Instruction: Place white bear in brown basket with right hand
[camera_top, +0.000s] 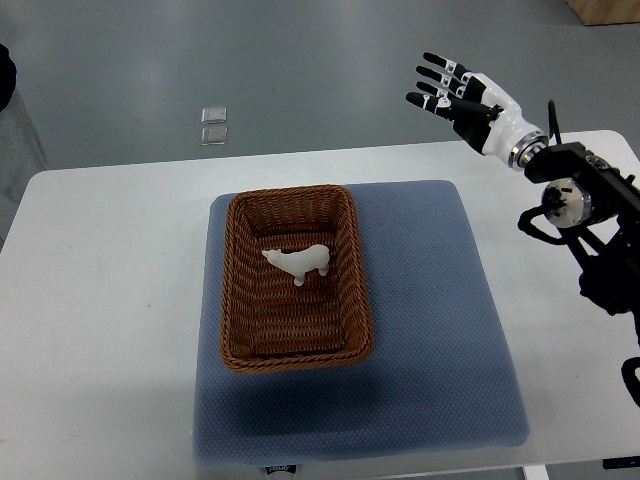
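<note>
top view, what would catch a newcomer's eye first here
The white bear stands out, lying inside the brown basket on the left part of the blue mat on the white table. Next comes the right hand, raised at upper right beyond the table's far edge, fingers spread and holding nothing.

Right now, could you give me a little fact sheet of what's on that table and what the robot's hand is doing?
white bear: lying inside the brown basket, upper middle part
brown basket: wicker, rectangular, on the blue mat
blue mat: lies on the white table
white table: carries the mat; otherwise bare where visible
right hand: raised beyond the table's far right corner, fingers spread, holding nothing
left hand: not in view
task state: bear already in basket, hand apart from it
</note>
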